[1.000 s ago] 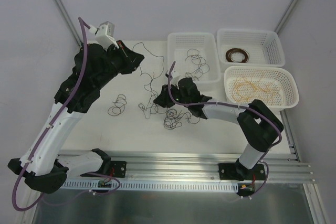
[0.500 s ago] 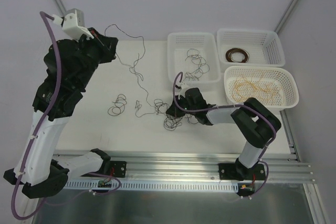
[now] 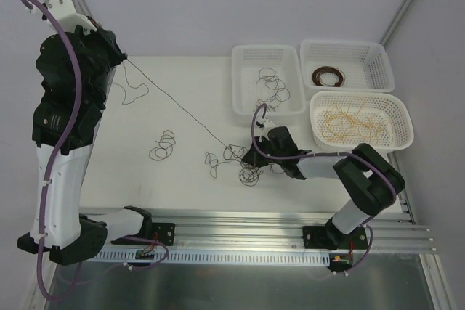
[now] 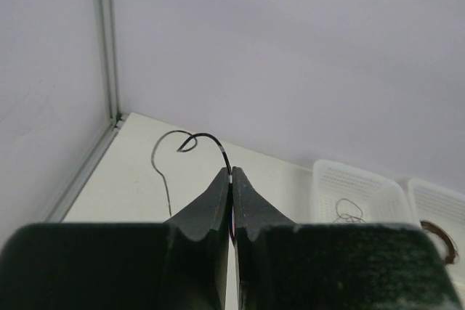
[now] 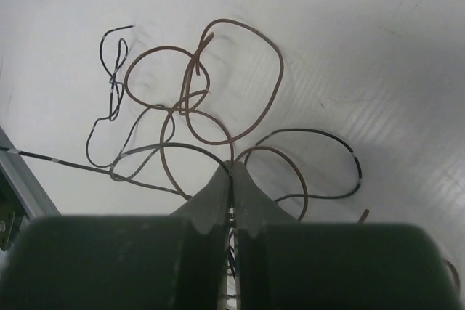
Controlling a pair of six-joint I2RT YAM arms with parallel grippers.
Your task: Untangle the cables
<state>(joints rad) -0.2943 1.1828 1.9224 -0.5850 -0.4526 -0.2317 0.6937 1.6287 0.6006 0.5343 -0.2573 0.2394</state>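
A black wire [image 3: 174,103] stretches taut from left arm [image 3: 69,99] to tangle [image 3: 243,165].

Brown and black cables [image 5: 193,81] (black ones white-banded) on white table [image 3: 174,183].

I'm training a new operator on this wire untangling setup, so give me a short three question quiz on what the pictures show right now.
1. True or false: the left pincer is shut on a black wire.
2. What lies in the near right basket? A black wires, B yellow-tan wires, C dark brown wires.
3. Fill in: the right pincer is shut on the ___ lying on the table.
Key: 1 true; 2 B; 3 tangle.
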